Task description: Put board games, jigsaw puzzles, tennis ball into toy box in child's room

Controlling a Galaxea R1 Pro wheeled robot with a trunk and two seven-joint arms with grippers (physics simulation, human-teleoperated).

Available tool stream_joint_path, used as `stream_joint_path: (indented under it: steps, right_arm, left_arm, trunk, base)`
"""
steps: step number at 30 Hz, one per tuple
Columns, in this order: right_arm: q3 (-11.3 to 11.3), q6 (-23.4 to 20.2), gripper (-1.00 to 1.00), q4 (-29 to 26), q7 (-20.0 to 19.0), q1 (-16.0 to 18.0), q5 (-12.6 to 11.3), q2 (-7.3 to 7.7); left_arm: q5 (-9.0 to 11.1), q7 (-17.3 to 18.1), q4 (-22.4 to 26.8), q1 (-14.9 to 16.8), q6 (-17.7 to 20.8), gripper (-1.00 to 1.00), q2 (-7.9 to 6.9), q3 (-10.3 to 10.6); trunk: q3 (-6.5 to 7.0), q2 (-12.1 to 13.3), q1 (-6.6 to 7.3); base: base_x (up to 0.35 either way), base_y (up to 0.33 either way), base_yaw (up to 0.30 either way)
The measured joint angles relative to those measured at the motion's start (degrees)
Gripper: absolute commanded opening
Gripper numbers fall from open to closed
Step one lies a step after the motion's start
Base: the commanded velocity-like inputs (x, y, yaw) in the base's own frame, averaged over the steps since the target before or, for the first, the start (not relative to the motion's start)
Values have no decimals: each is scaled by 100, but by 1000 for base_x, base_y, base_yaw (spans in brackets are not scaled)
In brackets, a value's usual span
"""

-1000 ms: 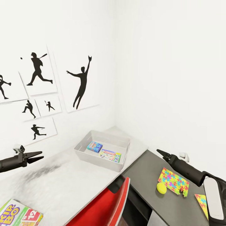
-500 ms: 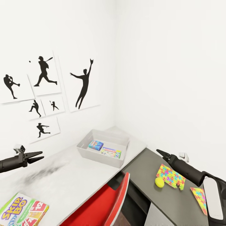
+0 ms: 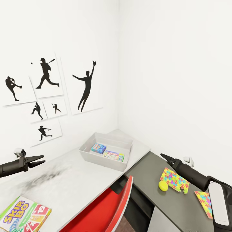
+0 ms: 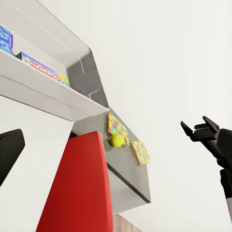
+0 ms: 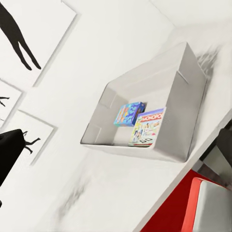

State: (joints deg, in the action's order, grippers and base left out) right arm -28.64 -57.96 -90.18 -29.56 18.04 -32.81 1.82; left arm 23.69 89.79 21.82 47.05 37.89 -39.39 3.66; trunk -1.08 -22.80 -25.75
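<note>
The left gripper hovers above the light grey table near its wall edge, its two pointed fingers wide open with nothing between them. The right gripper hangs over the dark grey corner section of the table, fingers wide open.

Just beside the right gripper, a jigsaw puzzle of yellow, pink, blue and green pieces lies flat on the dark section, and the yellow-green tennis ball sits touching or just off its front edge. A second jigsaw puzzle lies farther along the same section, partly behind the right arm.

At the far corner of the light top, against the walls, stands the toy box, a shallow grey bin. Inside it lie a blue board game and the Monopoly box, side by side and apart.

At the near edge of the light top, below the left gripper, a Skip-Bo game box lies flat. A red chair stands at the inner corner of the table. Black athlete silhouettes hang on the wall above.
</note>
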Motion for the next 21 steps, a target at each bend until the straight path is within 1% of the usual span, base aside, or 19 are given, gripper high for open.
stream_joint_path:
  steps: [2,13,21]
  right_arm:
    - [3,-3,100,-5,7,0,-36,-1]
    - [5,-4,100,-8,3,0,-51,-14]
    - [0,4,100,-9,-2,2,-52,-15]
  left_arm:
    - [-2,0,0,0,0,100,11,0]
    - [-1,0,0,0,-1,100,-2,0]
    - [-6,0,0,2,-8,100,18,0]
  trunk:
    - [0,0,0]
    - [2,0,0]
    - [51,-5,-3]
  base:
    - [-16,0,0]
    - [-18,0,0]
    - [-193,0,0]
